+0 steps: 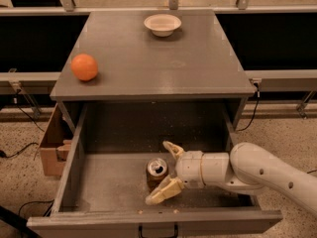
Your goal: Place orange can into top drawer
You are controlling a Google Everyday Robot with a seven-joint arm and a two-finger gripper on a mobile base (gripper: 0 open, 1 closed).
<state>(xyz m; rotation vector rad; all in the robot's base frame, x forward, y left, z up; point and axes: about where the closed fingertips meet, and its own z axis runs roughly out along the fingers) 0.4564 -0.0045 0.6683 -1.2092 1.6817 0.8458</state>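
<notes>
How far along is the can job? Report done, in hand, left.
Done: the orange can stands upright on the open top drawer floor. In hand: nothing; the gripper sits inside the drawer, jaws spread either side of the can. Left: withdraw the arm.

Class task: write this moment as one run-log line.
claw: open, fingers either side of orange can | can: upright on drawer floor | top drawer: pulled out
</notes>
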